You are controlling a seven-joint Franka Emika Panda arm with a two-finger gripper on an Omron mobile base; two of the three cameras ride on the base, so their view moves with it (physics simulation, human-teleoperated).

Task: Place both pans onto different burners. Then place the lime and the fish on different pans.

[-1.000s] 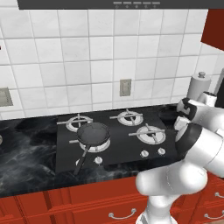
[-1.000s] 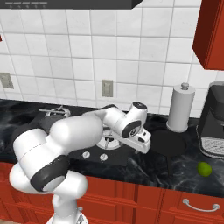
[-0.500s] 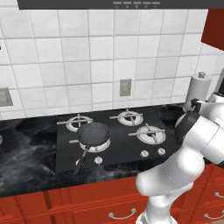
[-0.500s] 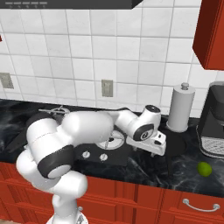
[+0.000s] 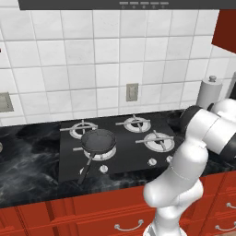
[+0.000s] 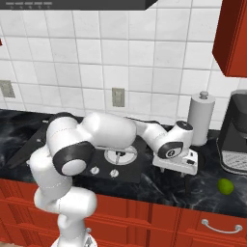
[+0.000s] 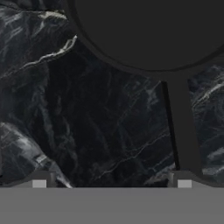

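Over the last second the arm has swung away from the cooktop (image 5: 69, 161) toward 3 o'clock and dropped lower, so the gripper (image 6: 186, 177) now hangs over the dark marble counter (image 6: 159, 185) between the cooktop's edge and the paper towel roll (image 6: 201, 120). Its claw stays spread fully apart, with nothing between the fingertips (image 7: 183, 183). The hand view looks straight down at the plain black pan (image 7: 153, 30), which sits at 12 to 1 o'clock. A dark strip that reads as its handle (image 7: 181, 127) runs down toward 5 o'clock, ending just by one fingertip. This looks like the approach to picking up the second pan. The hand is not yet centred on the handle, so a shift toward that strip seems needed before closing. The grey-black pan (image 5: 98, 140) already rests on the burner at the cooktop's 7 o'clock corner, its long handle pointing toward the cabinet fronts. Three burners (image 5: 158, 140) remain free for the second pan. The lime (image 6: 225, 186) lies on the counter at 4 o'clock from the gripper, near the coffee machine (image 6: 236, 137), untouched.
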